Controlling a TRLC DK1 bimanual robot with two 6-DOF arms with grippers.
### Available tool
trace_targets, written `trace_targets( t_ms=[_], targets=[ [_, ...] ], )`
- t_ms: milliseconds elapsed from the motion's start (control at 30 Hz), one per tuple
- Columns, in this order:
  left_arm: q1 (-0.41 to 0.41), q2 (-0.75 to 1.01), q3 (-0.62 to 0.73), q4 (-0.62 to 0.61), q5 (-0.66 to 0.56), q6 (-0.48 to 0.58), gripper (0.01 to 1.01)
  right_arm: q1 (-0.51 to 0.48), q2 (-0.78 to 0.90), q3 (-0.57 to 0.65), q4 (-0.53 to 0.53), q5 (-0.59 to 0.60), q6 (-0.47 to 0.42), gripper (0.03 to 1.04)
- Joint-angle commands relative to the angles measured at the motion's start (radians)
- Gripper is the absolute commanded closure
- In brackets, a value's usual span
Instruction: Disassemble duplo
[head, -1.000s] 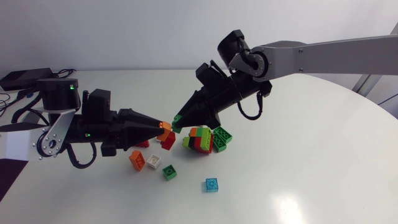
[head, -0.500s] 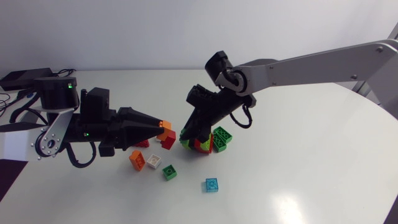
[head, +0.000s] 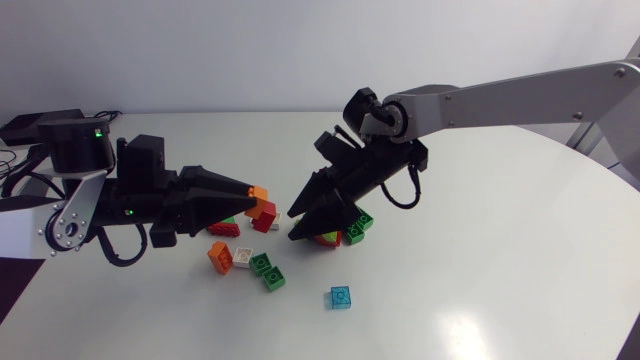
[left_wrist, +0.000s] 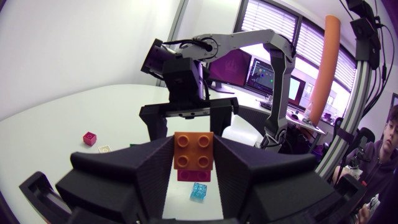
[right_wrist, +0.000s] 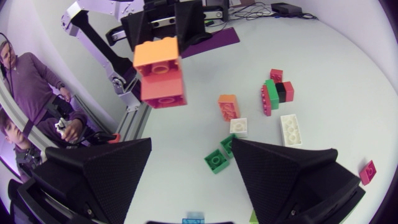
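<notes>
Left of centre, the left gripper (head: 251, 193) clamps an orange block (head: 260, 192) atop a red block (head: 265, 216). The right gripper (head: 294, 226), centre, has fingers apart; a teal block (head: 341, 297) lies below.

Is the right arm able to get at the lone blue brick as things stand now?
Probably yes: the right pincer is open and empty, and the blue brick lies alone on the table, nothing over it or against it.

No text, number or sign can be read. The studs of the orange brick (left_wrist: 193, 149) are too blurred to tell any print, and the desk (head: 480, 280) bears no legible mark.
</notes>
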Motion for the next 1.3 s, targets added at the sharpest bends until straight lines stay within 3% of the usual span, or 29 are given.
trace_targets(
  t_ms=[0,500,933,1067,1267],
  targets=[
    [0.006,-0.013,-0.02,0.014,0.016,-0.013,0.834,0.01,-0.014,0.031,-0.059,-0.028,-0.102,0.07],
    [-0.049,0.001,-0.025,0.01,0.016,-0.019,0.834,0.044,-0.008,0.028,-0.085,-0.117,-0.15,0.07],
    [-0.077,0.01,-0.026,0.008,0.015,-0.017,0.834,0.047,-0.005,0.033,-0.036,-0.125,-0.079,0.13],
    [-0.08,0.01,-0.028,0.007,0.015,-0.017,0.834,0.044,-0.005,0.027,0.014,-0.125,-0.018,0.27],
    [-0.078,0.01,-0.026,0.007,0.015,-0.017,0.834,0.035,-0.005,0.016,0.106,-0.123,0.09,0.68]
  ],
)
